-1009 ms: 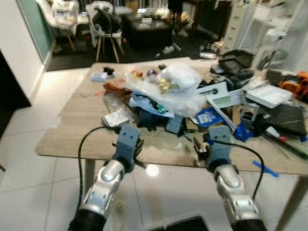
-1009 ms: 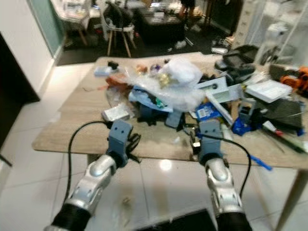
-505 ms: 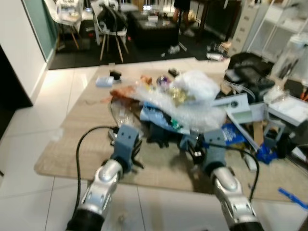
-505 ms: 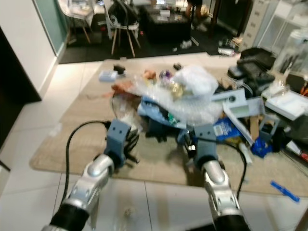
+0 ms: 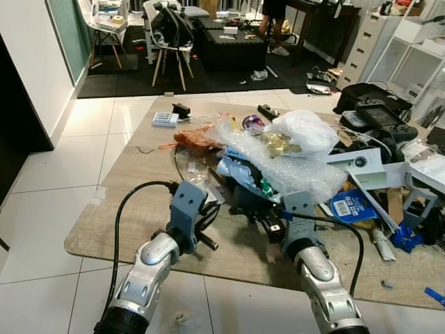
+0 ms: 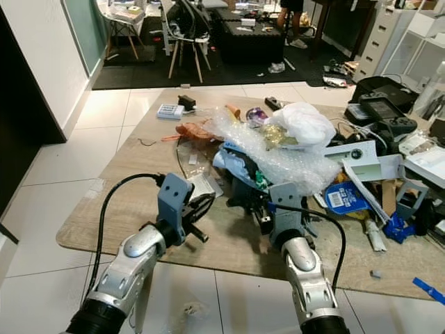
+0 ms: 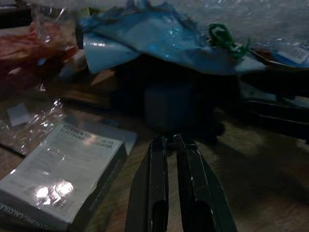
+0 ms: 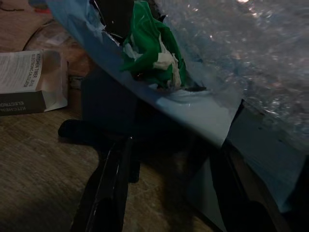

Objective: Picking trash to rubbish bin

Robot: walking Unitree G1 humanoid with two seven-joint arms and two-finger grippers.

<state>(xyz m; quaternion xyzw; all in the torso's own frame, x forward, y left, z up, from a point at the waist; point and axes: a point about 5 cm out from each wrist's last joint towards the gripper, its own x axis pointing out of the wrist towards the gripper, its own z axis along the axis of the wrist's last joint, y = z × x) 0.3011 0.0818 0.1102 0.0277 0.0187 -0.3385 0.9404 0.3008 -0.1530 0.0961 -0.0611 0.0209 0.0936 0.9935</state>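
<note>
A heap of trash lies mid-table: bubble wrap [image 5: 295,170], a white plastic bag [image 5: 306,131], crumpled blue sheet [image 7: 145,36] with a green scrap [image 8: 149,48], and an orange wrapper [image 5: 195,137]. My left gripper [image 7: 169,141] is shut and empty, low over the wood; a small white printed box [image 7: 63,179] lies beside it, short of the dark block under the blue sheet. My right gripper [image 8: 169,147] is open, its fingers [image 8: 108,188] straddling the shaded gap beneath the blue sheet and bubble wrap. Both wrists [image 5: 186,209] reach over the table's near edge.
The wooden table [image 5: 132,209] ends close in front of me, with white tiled floor around it. A small remote [image 5: 165,120] lies at the far left. Boxes, a blue-labelled packet [image 5: 351,207] and blue parts crowd the right side. Chairs [image 5: 167,28] stand beyond.
The view has closed in on the table. Both arms, earlier just inside the near edge, now reach further over the tabletop up to the trash heap.
</note>
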